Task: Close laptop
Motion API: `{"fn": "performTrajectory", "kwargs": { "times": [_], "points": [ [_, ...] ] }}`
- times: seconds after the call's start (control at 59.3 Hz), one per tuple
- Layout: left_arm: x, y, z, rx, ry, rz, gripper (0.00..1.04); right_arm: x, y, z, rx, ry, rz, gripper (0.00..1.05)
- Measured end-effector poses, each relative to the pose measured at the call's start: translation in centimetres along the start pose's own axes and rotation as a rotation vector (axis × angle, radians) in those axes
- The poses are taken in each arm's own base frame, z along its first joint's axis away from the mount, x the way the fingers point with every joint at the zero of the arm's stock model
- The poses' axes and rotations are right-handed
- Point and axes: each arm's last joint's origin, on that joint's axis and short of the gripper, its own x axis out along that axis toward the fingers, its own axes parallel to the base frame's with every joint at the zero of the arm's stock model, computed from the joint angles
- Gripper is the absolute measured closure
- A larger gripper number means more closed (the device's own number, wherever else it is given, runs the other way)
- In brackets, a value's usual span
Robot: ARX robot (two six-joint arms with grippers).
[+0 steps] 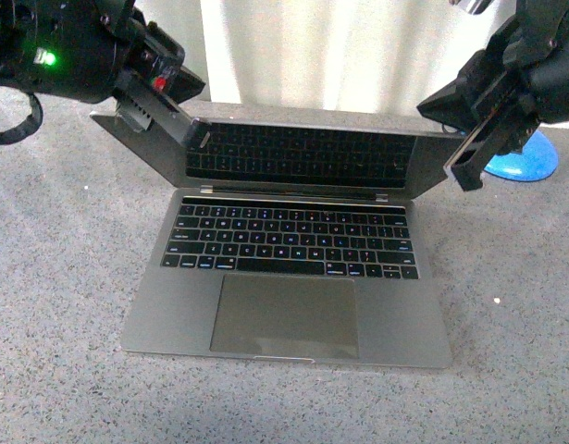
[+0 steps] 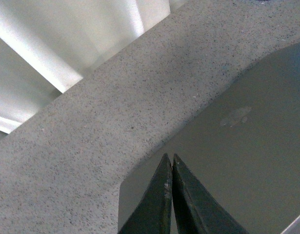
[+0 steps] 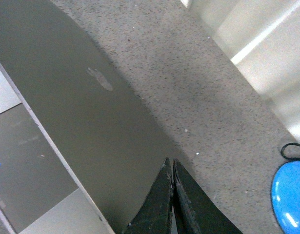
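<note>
Left gripper (image 2: 169, 161) and right gripper (image 3: 170, 162) are both clenched and empty, tips on the lid's back. Laptop (image 1: 289, 277) sits on the speckled table (image 1: 62, 324), lid tilted forward over the keyboard (image 1: 289, 240). Risk: an uneven push twists the hinge, or the tips skid off the smooth metal.

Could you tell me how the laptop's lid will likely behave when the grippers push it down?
The lid looks like a thin rigid metal panel, so it should probably swing on its hinge without flexing. Its smooth back may let the shut left gripper and right gripper slide. The flat base looks unlikely to tip.
</note>
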Motion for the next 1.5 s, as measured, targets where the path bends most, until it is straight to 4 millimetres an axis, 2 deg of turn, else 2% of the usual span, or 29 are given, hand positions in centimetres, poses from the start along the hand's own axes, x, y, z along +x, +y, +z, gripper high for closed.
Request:
{"fn": "performTrajectory", "kwargs": {
  "times": [0.287, 0.472, 0.927, 1.501],
  "points": [
    [-0.8, -1.7, -2.2, -0.085, -0.008, 0.0, 1.01, 0.2, 2.8, -2.0, 0.067, 0.022, 0.048, 1.04],
    [-0.7, -2.6, -2.9, -0.125, -0.026, -0.009, 1.01, 0.5, 3.7, -2.7, 0.085, 0.021, 0.06, 1.04],
    [0.3, -4.4, -6.1, -0.231, 0.01, -0.027, 1.01, 1.5, 4.1, -4.0, 0.1, 0.058, 0.074, 1.04],
    [0.2, -5.6, -7.9, -0.27, 0.039, -0.05, 1.01, 3.1, 4.1, -5.3, 0.103, 0.103, 0.075, 1.04]
  ]
}}
